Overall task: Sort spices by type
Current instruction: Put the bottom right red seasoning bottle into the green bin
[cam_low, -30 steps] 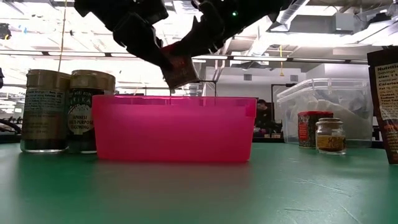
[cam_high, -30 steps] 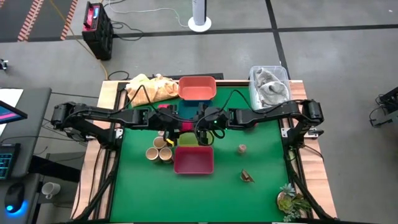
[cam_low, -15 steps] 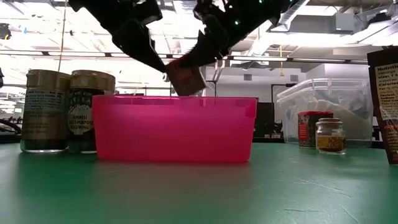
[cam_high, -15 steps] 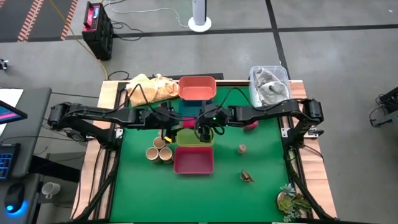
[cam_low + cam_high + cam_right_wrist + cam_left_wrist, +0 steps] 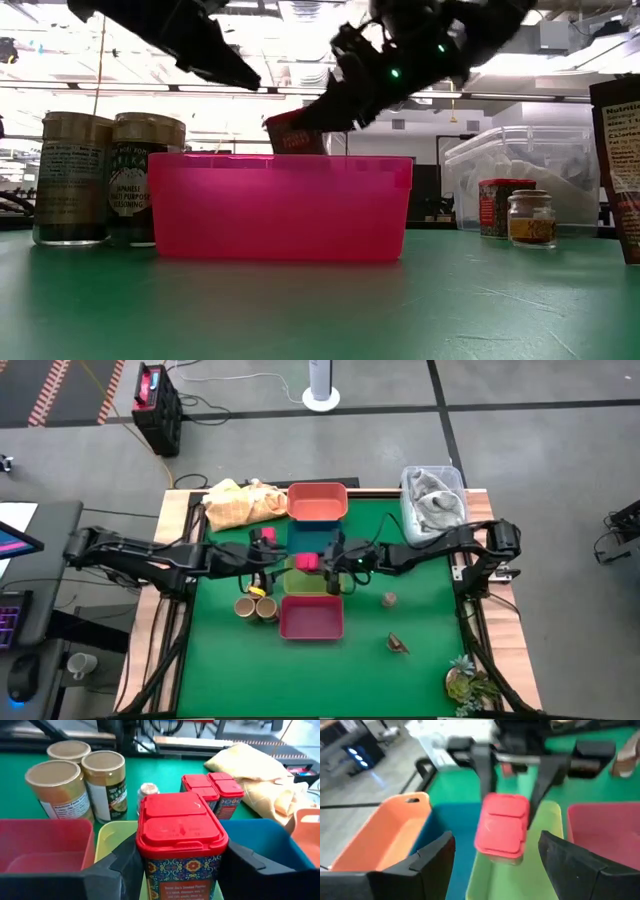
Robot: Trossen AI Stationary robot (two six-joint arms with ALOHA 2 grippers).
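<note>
Counting the spices in sight:

- Red-lidded tins, four. One tin (image 5: 180,822) is pinched by the right gripper (image 5: 180,857), jaws pressed on its two sides, and held over the green tray (image 5: 312,584). A pair of tins (image 5: 216,790) stands touching on the green table (image 5: 420,620), just beside the blue tray (image 5: 260,840), and another stands apart, right of the trays.
- Round tan tubs (image 5: 75,775), three. They stand upright in a tight cluster on the table, beside the magenta tray (image 5: 311,618).
- Small cream-topped jars, two. One jar (image 5: 148,791) sits between the tubs and the tin pair. The second jar (image 5: 388,599) stands alone, right of the magenta tray.
- Dark brown piece (image 5: 398,644), one — lying apart, nearer the leafy sprig (image 5: 468,682).

Trays, four: the orange tray (image 5: 317,501), then blue, green and magenta in a row.

The left gripper (image 5: 496,842) has its jaws spread wide, holding nothing — it faces the held tin from just beside it.
</note>
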